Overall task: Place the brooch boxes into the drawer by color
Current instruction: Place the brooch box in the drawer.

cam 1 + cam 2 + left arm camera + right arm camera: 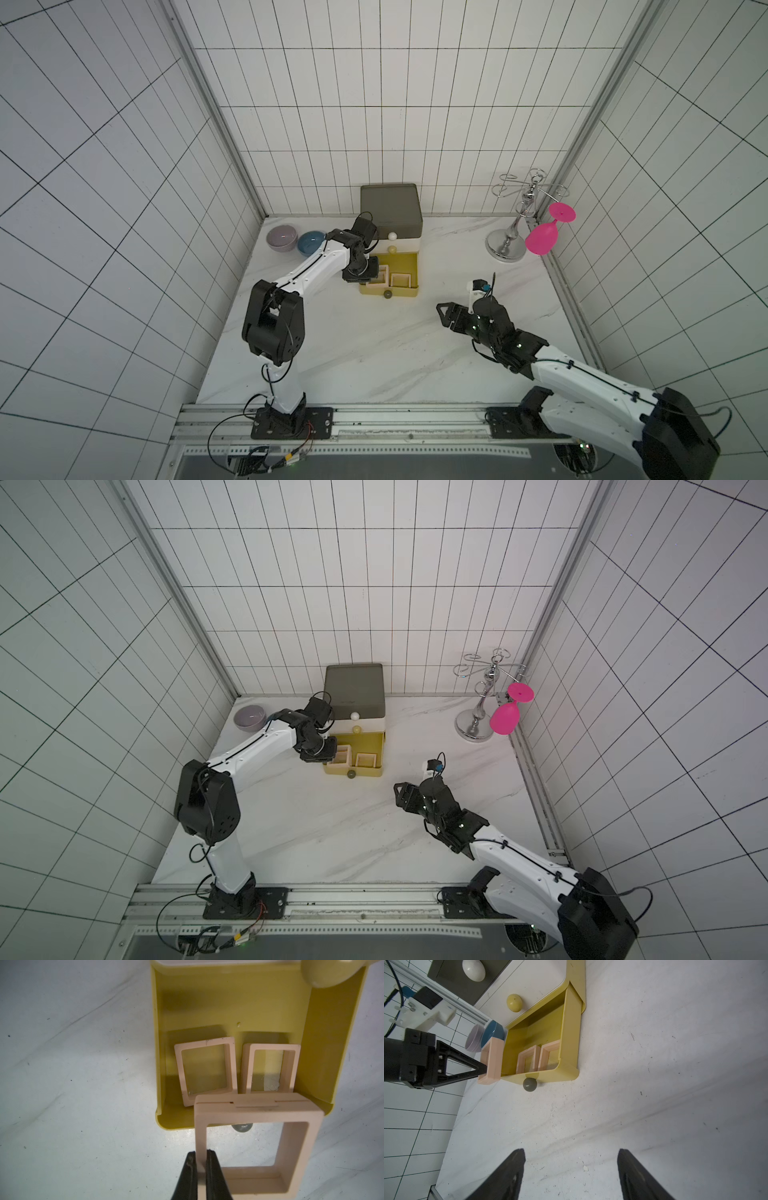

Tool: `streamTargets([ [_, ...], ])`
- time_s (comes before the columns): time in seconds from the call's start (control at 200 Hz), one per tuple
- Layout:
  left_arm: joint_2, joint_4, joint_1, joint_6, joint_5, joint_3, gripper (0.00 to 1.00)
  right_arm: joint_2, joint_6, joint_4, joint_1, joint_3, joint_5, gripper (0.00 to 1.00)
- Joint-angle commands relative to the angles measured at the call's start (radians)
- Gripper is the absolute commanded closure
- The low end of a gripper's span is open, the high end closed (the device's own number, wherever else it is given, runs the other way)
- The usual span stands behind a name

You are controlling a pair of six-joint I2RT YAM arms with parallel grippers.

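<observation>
Peach-beige is the colour of the brooch box [249, 1114] you are holding. The left gripper [201, 1159] is clamped tight on one side of its frame, with the clear window free. In the right wrist view the box sits on edge at the front left corner of the yellow drawer [571, 1032]. You cannot tell whether it touches the rim.

That drawer is the bottom tier of the chest [390, 205] and is pulled out, its grey knob [529, 1084] facing you. Inside, near the front wall, lie a second peach box [207, 1041] and a third peach box [272, 1046], just beside each other. The white middle tier and the dark top tier are closed.

Your right gripper [571, 1153] stands wide with nothing between its jaws, over bare marble well apart from the chest.

Left of the chest sit a lilac bowl [282, 237] and a blue bowl [311, 242]. In the far right corner a chrome stand [509, 232] carries a pink glass [540, 241].
</observation>
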Motion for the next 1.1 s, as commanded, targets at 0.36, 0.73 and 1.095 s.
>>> streamTargets([
  [0.36, 0.142, 0.031, -0.027, -0.002, -0.045, 0.130, 1.00, -0.026, -0.002, -0.032, -0.001, -0.020, 0.042, 0.26],
  [0.73, 0.181, 0.058, -0.049, -0.012, -0.098, 0.109, 0.79, -0.001, -0.009, -0.045, -0.001, -0.002, 0.027, 0.26],
  [1.095, 0.079, 0.045, -0.056, -0.026, -0.090, 0.137, 0.59, -0.010, -0.030, -0.062, 0.010, 0.013, 0.031, 0.26],
])
